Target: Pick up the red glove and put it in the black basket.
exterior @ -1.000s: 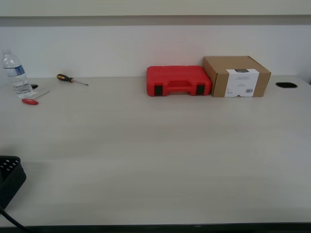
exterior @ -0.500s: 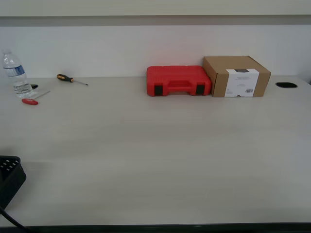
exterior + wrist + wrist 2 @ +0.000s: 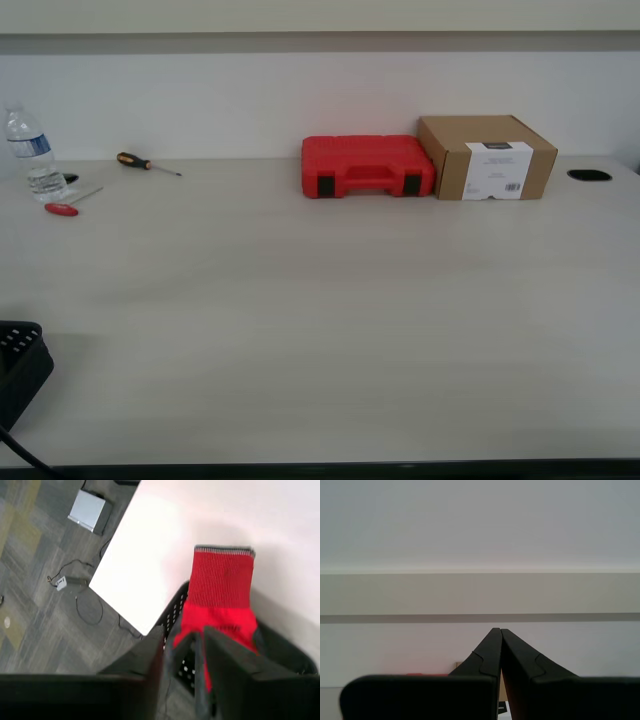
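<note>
Hanging over the black perforated plastic basket (image 3: 280, 645): red knit glove (image 3: 220, 600), clamped in my first gripper (image 3: 185, 652); my second gripper (image 3: 500, 640) closed, empty. Lower well inside before you release.

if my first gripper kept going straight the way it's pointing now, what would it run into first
Probably the black basket. My first gripper points down at it, shut on the red glove, which hangs over the basket's rim and would touch first. Depth is unclear from this view.

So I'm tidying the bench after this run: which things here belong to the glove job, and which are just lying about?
Job:
red glove, held in my first tool
black basket

Lying about:
red case
cardboard box
water bottle
two screwdrivers
</note>
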You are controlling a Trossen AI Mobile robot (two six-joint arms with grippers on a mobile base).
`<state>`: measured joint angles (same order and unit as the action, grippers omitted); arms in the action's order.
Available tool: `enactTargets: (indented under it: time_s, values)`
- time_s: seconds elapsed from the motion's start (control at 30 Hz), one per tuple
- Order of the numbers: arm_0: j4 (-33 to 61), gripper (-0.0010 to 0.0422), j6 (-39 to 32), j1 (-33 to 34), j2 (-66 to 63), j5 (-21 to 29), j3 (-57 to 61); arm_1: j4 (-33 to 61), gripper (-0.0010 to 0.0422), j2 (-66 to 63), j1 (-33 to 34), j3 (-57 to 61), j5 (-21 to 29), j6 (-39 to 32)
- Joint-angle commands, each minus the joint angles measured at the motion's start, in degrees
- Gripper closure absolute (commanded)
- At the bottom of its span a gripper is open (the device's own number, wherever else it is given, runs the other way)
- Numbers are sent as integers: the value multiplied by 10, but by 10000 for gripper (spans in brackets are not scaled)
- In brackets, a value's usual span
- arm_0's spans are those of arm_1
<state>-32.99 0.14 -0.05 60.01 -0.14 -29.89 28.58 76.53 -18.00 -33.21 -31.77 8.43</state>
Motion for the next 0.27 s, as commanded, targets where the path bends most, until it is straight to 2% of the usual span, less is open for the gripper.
enactTargets:
  time_s: [0.03,0.07,0.1,0.13,0.27]
  values:
    - [-2,412,-2,0,0,0,-1,0,226,0,0,-22,-1,2]
    - [-2,412,-2,0,0,0,-1,0,92,0,0,-52,-1,2]
    - [-2,412,-2,0,0,0,-1,0,22,0,1,-67,-1,2]
    - [-2,412,-2,0,0,0,-1,0,32,0,1,-87,-1,0]
    - [-2,412,-2,0,0,0,-1,0,260,0,0,-130,-1,0]
